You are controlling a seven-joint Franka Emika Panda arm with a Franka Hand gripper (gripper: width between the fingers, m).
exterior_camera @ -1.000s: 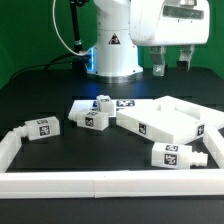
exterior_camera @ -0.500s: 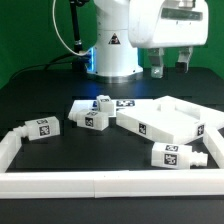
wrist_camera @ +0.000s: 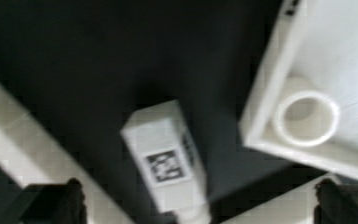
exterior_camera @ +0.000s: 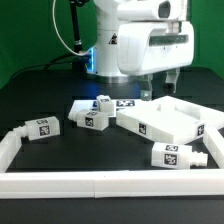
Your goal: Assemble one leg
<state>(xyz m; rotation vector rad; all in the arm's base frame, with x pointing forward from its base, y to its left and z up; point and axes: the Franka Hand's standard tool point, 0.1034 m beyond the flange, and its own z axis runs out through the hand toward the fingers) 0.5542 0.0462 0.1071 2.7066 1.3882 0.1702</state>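
Observation:
Several white legs with square tags lie on the black table: one at the exterior view's left (exterior_camera: pixel 38 130), two together near the middle (exterior_camera: pixel 90 115), and one at the front right (exterior_camera: pixel 170 155). My gripper (exterior_camera: pixel 160 85) hangs open and empty above the far corner of the large white tray-like piece (exterior_camera: pixel 190 112). In the wrist view one leg (wrist_camera: pixel 163 158) lies flat with its tag up, below and between my open fingertips (wrist_camera: pixel 51 202). It lies beside a corner of the tray-like piece (wrist_camera: pixel 336 60), which has a round hole there. My gripper (wrist_camera: pixel 197 205) holds nothing.
A low white wall (exterior_camera: pixel 100 181) runs along the table's front and up both sides. The robot's white base (exterior_camera: pixel 112 55) stands at the back. A white strip (wrist_camera: pixel 7 115) crosses one side of the wrist view.
My gripper has moved down and toward the exterior view's left, from high at the right to just above the far corner of the tray-like piece. The parts have not moved.

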